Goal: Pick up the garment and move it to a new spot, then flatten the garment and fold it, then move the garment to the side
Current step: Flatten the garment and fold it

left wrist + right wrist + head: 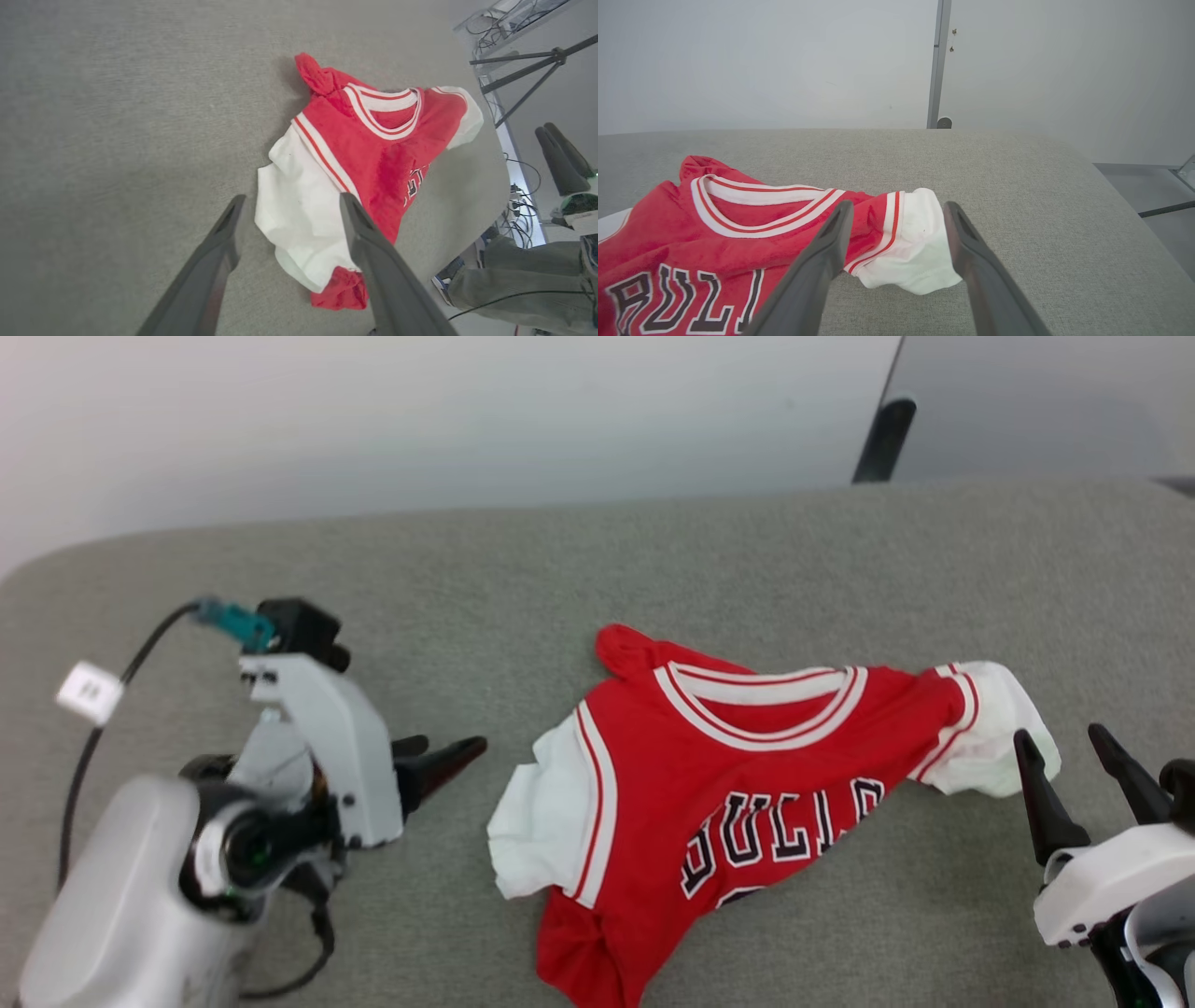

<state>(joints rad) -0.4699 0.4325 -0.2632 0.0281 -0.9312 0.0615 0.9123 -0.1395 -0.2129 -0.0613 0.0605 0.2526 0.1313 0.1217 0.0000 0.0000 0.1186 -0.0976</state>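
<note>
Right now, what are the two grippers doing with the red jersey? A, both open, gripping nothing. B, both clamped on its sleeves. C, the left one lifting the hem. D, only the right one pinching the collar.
A: the left gripper and the right gripper each have their fingers spread wide, and the garment lies slack on the grey surface, with neither gripper closed on the cloth.

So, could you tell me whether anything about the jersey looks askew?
Yes: the garment lies crumpled on the grey table, not flat. A red corner is bunched up beside the collar, the lower part is folded under, and creases hide part of the lettering. The left tool and right tool are open.
</note>
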